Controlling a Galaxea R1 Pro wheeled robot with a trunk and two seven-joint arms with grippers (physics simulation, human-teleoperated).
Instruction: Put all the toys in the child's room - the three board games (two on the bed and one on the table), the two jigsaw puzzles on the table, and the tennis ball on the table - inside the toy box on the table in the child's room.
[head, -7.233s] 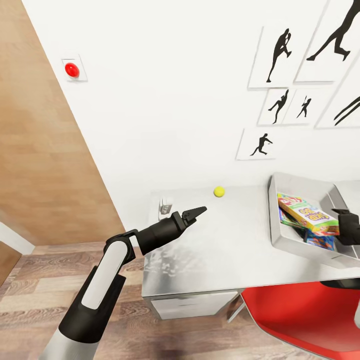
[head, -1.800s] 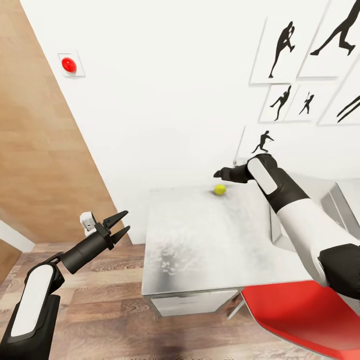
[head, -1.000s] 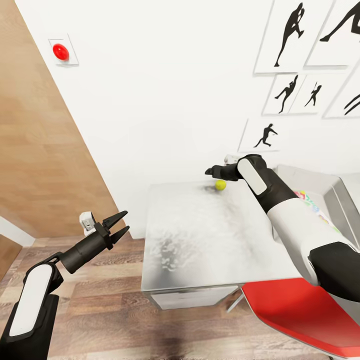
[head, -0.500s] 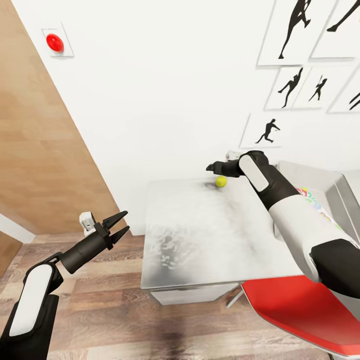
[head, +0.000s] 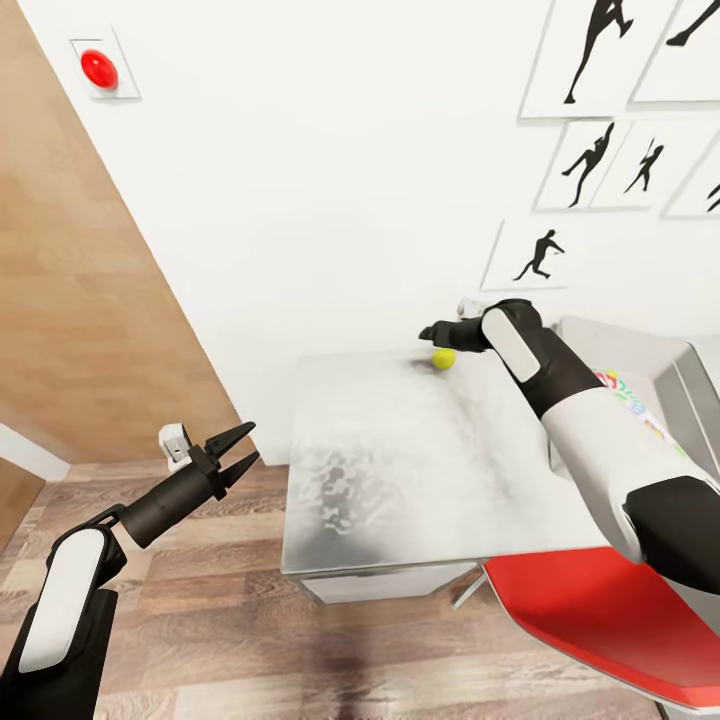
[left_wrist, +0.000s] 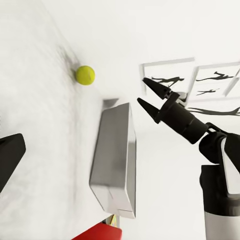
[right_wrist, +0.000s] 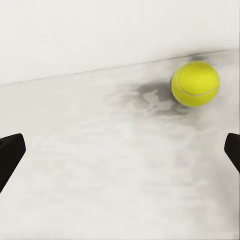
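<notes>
The tennis ball (head: 443, 358) lies at the table's (head: 400, 470) far edge, close to the wall. My right gripper (head: 430, 331) hovers open just above and slightly left of it. In the right wrist view the tennis ball (right_wrist: 195, 84) sits ahead, off to one side of the right gripper (right_wrist: 120, 152), whose fingertips (right_wrist: 10, 155) stand wide apart. The toy box (head: 612, 343) stands on the table right of the ball, with a colourful board game (head: 624, 398) partly hidden behind my right arm. My left gripper (head: 240, 448) is open over the floor, left of the table. The left wrist view shows the tennis ball (left_wrist: 85, 75), the toy box (left_wrist: 117, 155) and the right gripper (left_wrist: 149, 96).
A red chair (head: 600, 620) is tucked at the table's near right corner. A white wall with framed silhouettes (head: 528, 255) runs right behind the table. A wooden panel (head: 80, 300) stands at the left, with wood floor (head: 220, 620) below.
The head view has drifted a little, shifting the wall pictures upward. My right gripper has edged closer over the ball. The left arm has not moved.
</notes>
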